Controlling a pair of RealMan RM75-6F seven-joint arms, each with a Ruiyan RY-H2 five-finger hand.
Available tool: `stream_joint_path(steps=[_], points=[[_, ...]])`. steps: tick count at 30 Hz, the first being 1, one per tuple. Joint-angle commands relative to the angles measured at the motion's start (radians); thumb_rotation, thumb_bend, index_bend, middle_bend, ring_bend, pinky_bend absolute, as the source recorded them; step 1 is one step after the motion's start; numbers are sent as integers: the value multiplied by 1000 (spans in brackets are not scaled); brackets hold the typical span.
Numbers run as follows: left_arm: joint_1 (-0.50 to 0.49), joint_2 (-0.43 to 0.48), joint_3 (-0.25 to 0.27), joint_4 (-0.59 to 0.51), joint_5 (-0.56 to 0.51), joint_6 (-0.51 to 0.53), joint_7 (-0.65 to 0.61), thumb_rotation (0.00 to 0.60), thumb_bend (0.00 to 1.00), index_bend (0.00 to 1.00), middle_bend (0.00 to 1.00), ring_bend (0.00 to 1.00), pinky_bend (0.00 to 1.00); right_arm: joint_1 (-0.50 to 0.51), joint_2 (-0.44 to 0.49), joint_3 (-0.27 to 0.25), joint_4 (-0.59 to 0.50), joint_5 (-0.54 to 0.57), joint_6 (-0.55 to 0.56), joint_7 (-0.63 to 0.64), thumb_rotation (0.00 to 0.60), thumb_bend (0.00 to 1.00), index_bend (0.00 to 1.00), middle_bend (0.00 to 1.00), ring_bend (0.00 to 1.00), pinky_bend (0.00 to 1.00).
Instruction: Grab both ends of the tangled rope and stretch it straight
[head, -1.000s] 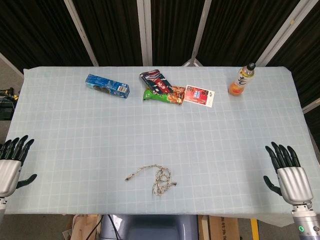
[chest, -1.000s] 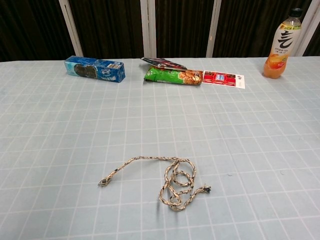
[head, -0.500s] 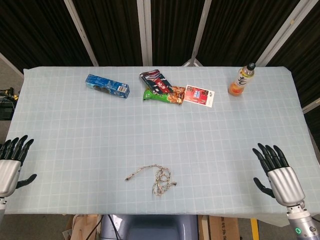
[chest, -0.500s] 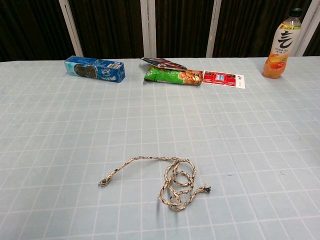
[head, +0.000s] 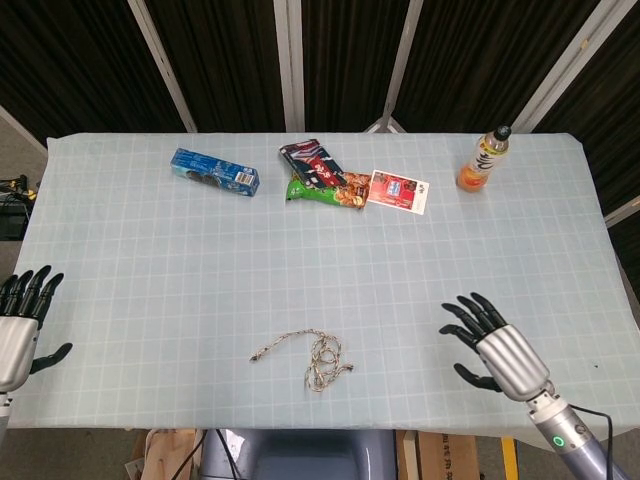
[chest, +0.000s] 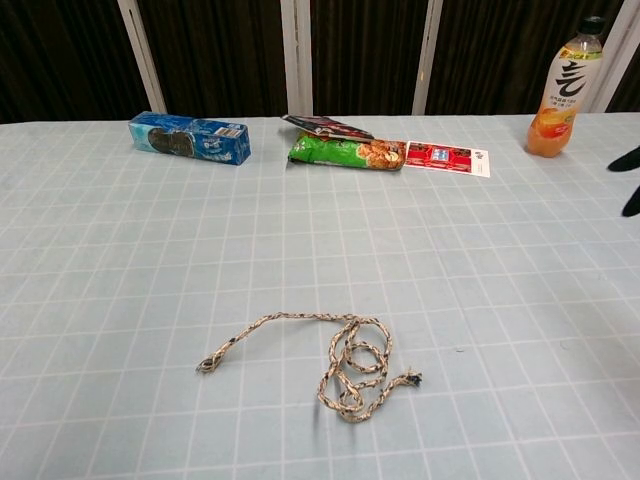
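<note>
The tangled rope (head: 312, 358) lies near the table's front edge; in the chest view the rope (chest: 340, 365) has one end at the left and a frayed end at the right of its coils. My right hand (head: 493, 349) hovers to the right of the rope with fingers spread, holding nothing; its dark fingertips (chest: 630, 178) show at the right edge of the chest view. My left hand (head: 20, 325) stays at the far left edge, fingers apart and empty.
Along the back of the table (head: 180, 270) lie a blue cookie box (head: 214, 171), a green snack bag (head: 325, 192) with a dark packet on it, a red-and-white card (head: 398, 191), and an orange drink bottle (head: 483, 160) standing upright.
My right hand has moved left, towards the rope, and now shows in the chest view. My left hand has barely shifted. The rope has not moved.
</note>
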Motion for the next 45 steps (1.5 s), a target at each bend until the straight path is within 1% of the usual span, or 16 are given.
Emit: stream_joint_path(steps=[1,4,8,15,23,28,34,45], points=[[-3,-4,-6,2,-6,-1,6,600,8,0,0,0,0,53,-30,-14,-45,-14,-74,17,600,311,372,159,63,0],[-7,-8,-14,6,-14,-3,9,600,8,0,0,0,0,85,-62,-16,-79,-7,-131,-2,600,312,400,159,64,0],[-9,-10,-21,10,-16,2,-1,600,8,0,0,0,0,107,-107,-14,-102,15,-181,-38,600,312,430,160,63,0],[-9,-6,-19,8,-8,8,-10,600,8,0,0,0,0,123,-189,-13,-90,61,-225,-83,600,312,499,174,63,0],[-13,-9,-19,12,-17,-5,-16,600,8,0,0,0,0,133,-255,11,-96,143,-254,-119,600,312,505,176,63,0],[-17,-12,-15,10,-14,-14,-10,600,8,0,0,0,0,145,-297,26,-86,202,-292,-168,600,313,505,176,63,0],[-21,-14,-15,9,-17,-21,-10,600,8,0,0,0,0,155,-340,43,-80,262,-319,-205,600,345,505,176,63,0],[-27,-16,-16,12,-26,-33,-12,600,8,0,0,0,0,177,-405,59,-47,347,-363,-265,600,349,505,176,63,0]])
